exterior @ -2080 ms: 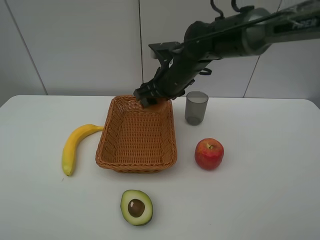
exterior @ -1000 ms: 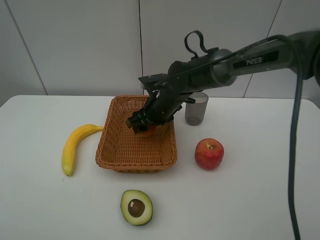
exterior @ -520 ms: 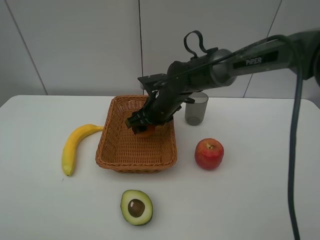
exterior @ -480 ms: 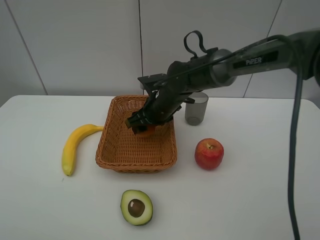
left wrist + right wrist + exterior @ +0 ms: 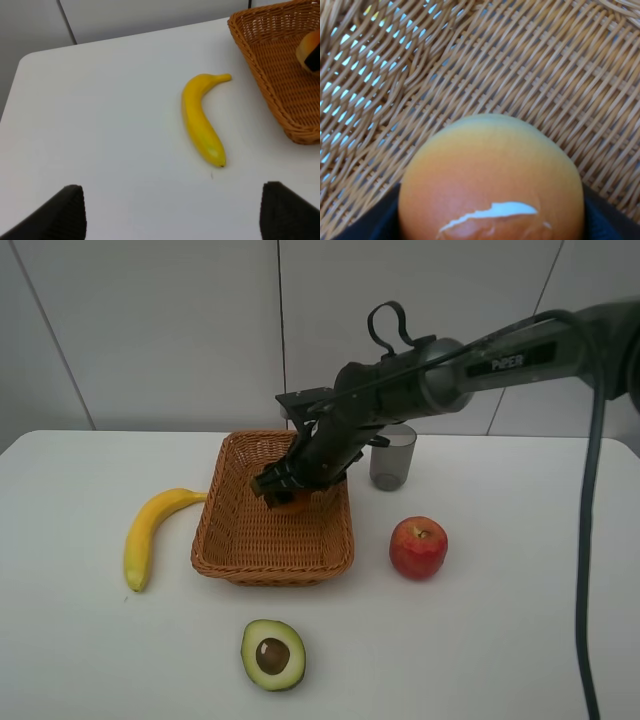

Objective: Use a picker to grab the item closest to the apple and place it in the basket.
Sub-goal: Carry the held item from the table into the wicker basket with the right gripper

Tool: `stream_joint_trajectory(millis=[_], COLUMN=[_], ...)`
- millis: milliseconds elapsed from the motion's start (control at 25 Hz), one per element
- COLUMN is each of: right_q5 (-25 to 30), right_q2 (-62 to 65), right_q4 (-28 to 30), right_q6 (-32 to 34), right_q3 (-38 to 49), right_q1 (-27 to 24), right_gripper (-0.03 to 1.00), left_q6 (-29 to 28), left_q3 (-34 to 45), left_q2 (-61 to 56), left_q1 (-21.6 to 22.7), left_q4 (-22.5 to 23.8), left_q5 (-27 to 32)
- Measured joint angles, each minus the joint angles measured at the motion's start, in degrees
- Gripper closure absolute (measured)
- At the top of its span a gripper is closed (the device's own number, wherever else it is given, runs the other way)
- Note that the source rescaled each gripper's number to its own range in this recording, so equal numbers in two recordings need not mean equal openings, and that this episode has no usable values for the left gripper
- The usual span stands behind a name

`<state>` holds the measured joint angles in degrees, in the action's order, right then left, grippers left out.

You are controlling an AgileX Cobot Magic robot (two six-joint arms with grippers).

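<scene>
Arm point(image 5: 470, 370) w/ "PiPER" lbl: right gripper point(image 5: 284, 491) clamped on orange fruit point(image 5: 492, 185) in basket point(image 5: 207, 530).

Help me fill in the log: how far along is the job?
Done: the fruit is off the table, gripped by the right gripper. In hand: it hangs low inside the basket; whether it touches the weave is unclear. To do: open the jaws and withdraw. The left gripper is open near the banana.
</scene>
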<state>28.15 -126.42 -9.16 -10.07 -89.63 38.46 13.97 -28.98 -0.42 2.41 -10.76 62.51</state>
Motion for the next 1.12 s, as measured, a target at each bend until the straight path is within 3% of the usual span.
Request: stream_joint_trajectory(millis=[80, 280, 360, 480, 1120], right_q5=[-0.05, -0.45, -0.93, -1.36, -1.83], right_q2=[0.00, 0.00, 0.00, 0.00, 0.00], right_q4=[0.00, 0.00, 0.00, 0.00, 0.06], right_q6=[0.00, 0.00, -0.02, -0.02, -0.06], right_q3=[0.00, 0.00, 0.00, 0.00, 0.00], right_q1=[0.00, 0.10, 0.36, 0.43, 0.68], right_gripper=[0.84, 0.30, 0.15, 0.09, 0.08], left_q6=[0.00, 0.00, 0.00, 0.00, 0.00], left_q3=[0.00, 0.00, 0.00, 0.00, 0.00], left_q2=[0.00, 0.00, 0.00, 0.00, 0.00], left_q1=[0.00, 0.00, 0.00, 0.00, 0.00], left_q4=[0.00, 0.00, 0.00, 0.00, 0.00], left_q5=[0.00, 0.00, 0.00, 0.00, 0.00])
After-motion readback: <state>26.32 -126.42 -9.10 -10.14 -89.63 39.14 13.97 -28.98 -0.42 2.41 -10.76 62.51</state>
